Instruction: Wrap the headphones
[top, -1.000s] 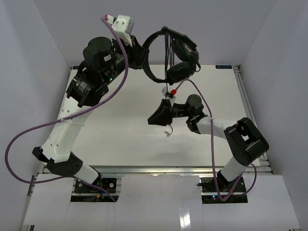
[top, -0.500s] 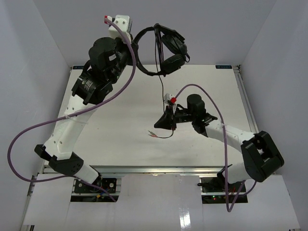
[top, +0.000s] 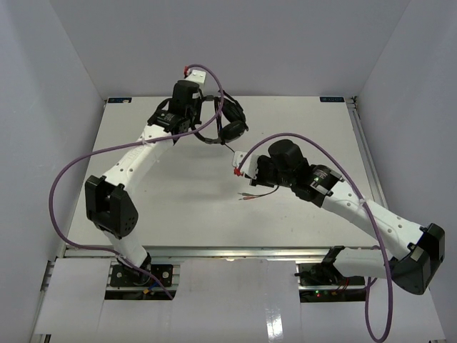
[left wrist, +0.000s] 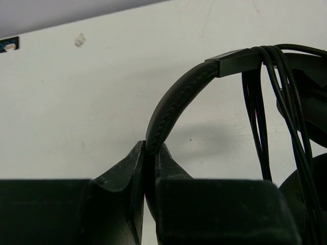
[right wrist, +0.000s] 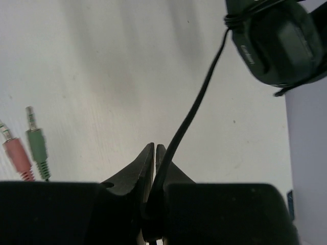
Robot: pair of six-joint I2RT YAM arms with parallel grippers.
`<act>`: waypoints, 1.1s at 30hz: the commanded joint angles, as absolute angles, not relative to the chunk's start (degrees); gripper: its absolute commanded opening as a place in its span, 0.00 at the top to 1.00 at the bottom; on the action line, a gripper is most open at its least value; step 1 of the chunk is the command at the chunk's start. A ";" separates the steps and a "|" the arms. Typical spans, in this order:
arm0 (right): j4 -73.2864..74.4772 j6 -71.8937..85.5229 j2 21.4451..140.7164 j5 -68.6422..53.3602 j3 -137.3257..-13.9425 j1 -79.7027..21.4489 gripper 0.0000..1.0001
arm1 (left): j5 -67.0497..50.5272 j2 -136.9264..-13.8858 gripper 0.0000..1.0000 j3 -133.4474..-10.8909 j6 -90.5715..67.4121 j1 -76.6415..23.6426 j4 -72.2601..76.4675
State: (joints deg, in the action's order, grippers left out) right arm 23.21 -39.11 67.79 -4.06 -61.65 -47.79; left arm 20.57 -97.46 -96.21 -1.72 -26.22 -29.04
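Observation:
The black headphones [top: 230,127] are above the far middle of the table, with several turns of thin black cable wound over the headband. My left gripper [top: 203,123] is shut on the padded headband [left wrist: 179,97]; the cable turns [left wrist: 260,107] hang just right of it. My right gripper [top: 250,174] is shut on the thin cable [right wrist: 203,89], which runs taut up to an ear cup [right wrist: 278,43]. The loose cable end hangs in the air with its pink plug [right wrist: 18,158] and green plug [right wrist: 37,147]; both plugs also show in the top view [top: 247,195].
Thick purple robot cables [top: 107,153] loop over both arms. The white table [top: 171,193] is walled by grey panels at the left, back and right. A small blue label [left wrist: 7,45] sits at the table's far edge.
My left arm has swung the headphones down from high up to a lower spot above the far table. My right gripper has stayed on the cable and shifted slightly right; the plugs now hang above the table.

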 commanded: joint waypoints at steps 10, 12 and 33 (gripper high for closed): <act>17.57 -65.14 66.29 25.28 -66.90 -49.70 0.92 | 11.01 -100.50 1.00 -89.14 -2.04 -25.22 -23.13; 11.78 -68.08 66.10 26.80 -66.13 -49.03 0.92 | 8.03 -99.03 1.00 -85.97 -1.09 -25.43 -22.39; -7.19 -79.06 74.99 20.99 -59.06 -47.01 0.91 | -12.81 -77.75 1.00 -68.31 -2.28 -39.37 -30.28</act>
State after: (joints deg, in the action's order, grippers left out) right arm -1.87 -77.44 74.74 16.39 -59.91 -49.54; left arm -7.36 -84.19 -68.81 -1.51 -37.87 -29.92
